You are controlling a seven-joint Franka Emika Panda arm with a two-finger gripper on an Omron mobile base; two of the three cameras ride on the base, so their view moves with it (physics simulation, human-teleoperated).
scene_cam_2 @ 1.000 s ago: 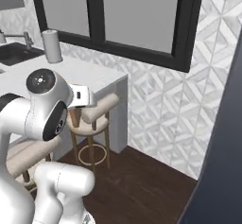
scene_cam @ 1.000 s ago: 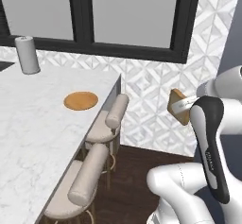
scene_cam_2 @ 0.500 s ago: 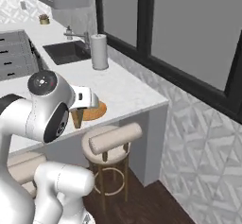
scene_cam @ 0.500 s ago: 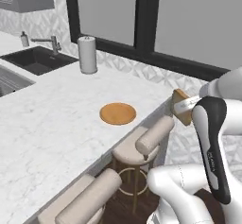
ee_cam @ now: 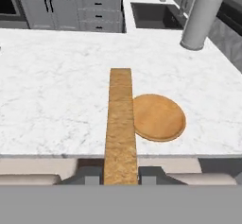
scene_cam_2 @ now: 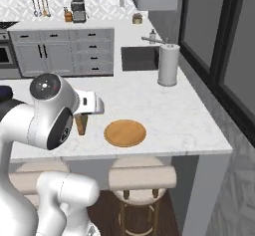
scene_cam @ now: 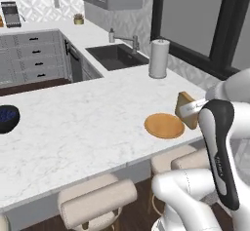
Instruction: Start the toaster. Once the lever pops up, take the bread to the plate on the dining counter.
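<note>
Plate nearer than before, bread clamped

No text, label, brand, number or sign can be read in any of the views. A thin pale marking runs along the dark cover of the robot arm in the left base view, but it is too small and blurred to make out.
</note>
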